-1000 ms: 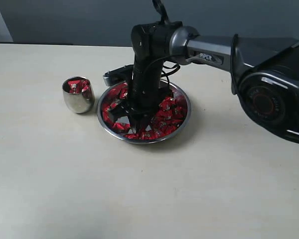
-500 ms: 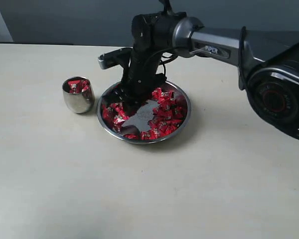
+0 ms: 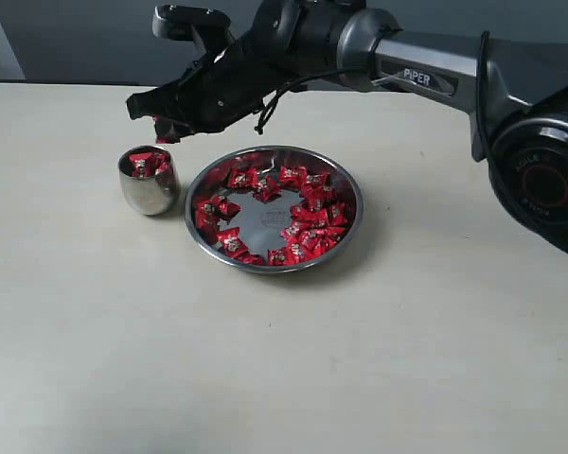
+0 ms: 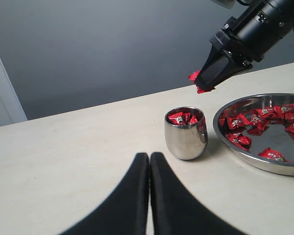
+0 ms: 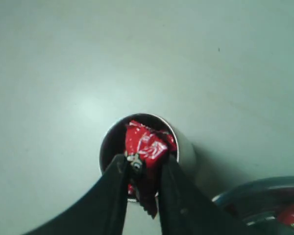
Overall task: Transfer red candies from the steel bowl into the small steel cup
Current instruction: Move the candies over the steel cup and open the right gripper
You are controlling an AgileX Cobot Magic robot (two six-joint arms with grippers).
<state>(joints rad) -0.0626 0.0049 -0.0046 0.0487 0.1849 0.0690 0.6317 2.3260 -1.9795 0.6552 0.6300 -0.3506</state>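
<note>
Candies point(image 3: 308, 227) lie mostly in the bowl point(image 3: 358, 200), ringed around a bare patch of its floor, so the bulk of the job is left. A few already sit in the cup point(image 3: 150, 194), which stands just beside the bowl without touching it and shows red up near its rim (how deep that pile goes cannot be seen). The right gripper point(image 4: 211, 81) hovers over the cup's mouth, jaws pinched nearly together on a held candy point(image 4: 198, 84) that hangs at the fingertips, not yet released. The left gripper point(image 4: 149, 164) is held well above the table, away from the cup, its fingers pressed together with nothing between them. By this showing, one transfer is nearly complete and many more are due, if the cup has room.
</note>
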